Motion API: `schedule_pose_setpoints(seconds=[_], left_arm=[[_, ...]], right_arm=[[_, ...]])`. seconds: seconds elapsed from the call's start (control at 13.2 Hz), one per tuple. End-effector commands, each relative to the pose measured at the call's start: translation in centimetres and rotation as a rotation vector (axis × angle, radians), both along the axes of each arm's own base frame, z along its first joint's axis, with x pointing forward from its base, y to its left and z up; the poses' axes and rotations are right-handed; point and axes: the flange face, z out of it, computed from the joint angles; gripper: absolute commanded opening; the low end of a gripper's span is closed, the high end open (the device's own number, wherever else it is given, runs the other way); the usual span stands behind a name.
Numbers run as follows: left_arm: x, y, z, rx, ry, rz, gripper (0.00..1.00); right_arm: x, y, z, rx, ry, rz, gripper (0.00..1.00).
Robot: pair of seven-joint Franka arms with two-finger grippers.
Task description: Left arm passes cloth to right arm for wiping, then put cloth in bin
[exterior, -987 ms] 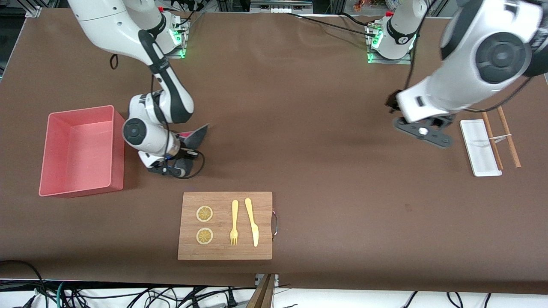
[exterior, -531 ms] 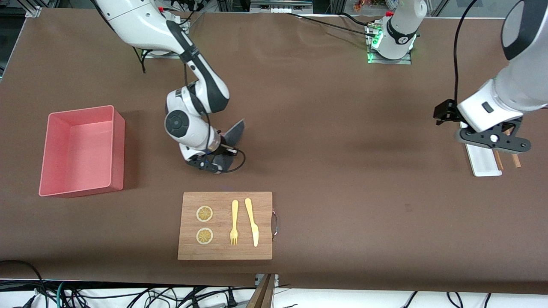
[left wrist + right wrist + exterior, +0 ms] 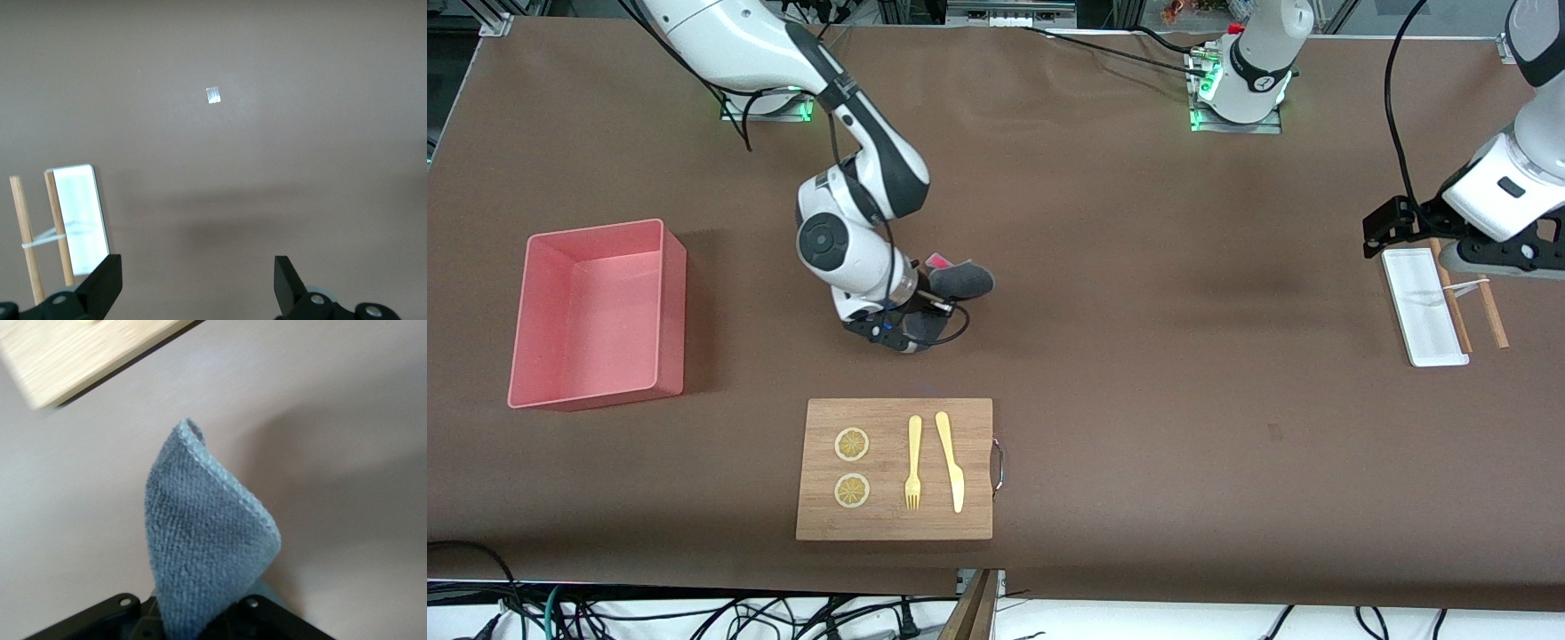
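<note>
My right gripper [image 3: 921, 309] is shut on the dark grey cloth [image 3: 962, 279], low over the brown table above the cutting board's far edge. The cloth's pink-red patch [image 3: 936, 261] shows at its top edge. In the right wrist view the cloth [image 3: 200, 540] sticks out folded from between the jaws of the right gripper [image 3: 193, 623]. My left gripper [image 3: 1489, 258] is open and empty, up over the white tray at the left arm's end; it also shows in the left wrist view [image 3: 197, 280]. The pink bin [image 3: 667, 302] stands empty at the right arm's end.
A wooden cutting board [image 3: 889, 524] with two lemon slices, a fork and a knife lies near the front edge; its corner shows in the right wrist view [image 3: 80, 353]. A small white tray [image 3: 1423, 311] and wooden chopsticks [image 3: 1489, 307] lie at the left arm's end.
The right arm has carried the cloth from beside the bin toward the table's middle. The left arm has drawn back toward its own end, over the white tray.
</note>
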Motion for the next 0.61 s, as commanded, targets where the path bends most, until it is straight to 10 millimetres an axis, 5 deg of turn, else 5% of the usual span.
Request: schedule_pose_setpoints(seconds=[0.0,0.53], left_arm=[[-1.1,0.3,-0.4,-0.006,0.016,0.035,1.0],[-0.9,-0.5,-0.8,-0.009,0.056,0.029,1.0]], right_arm=[[-0.1,-6.5,-0.1,-0.006,0.02,0.027,0.0],[3.4,-28.6,-1.0,0.023,0.058,0.175,0.0]])
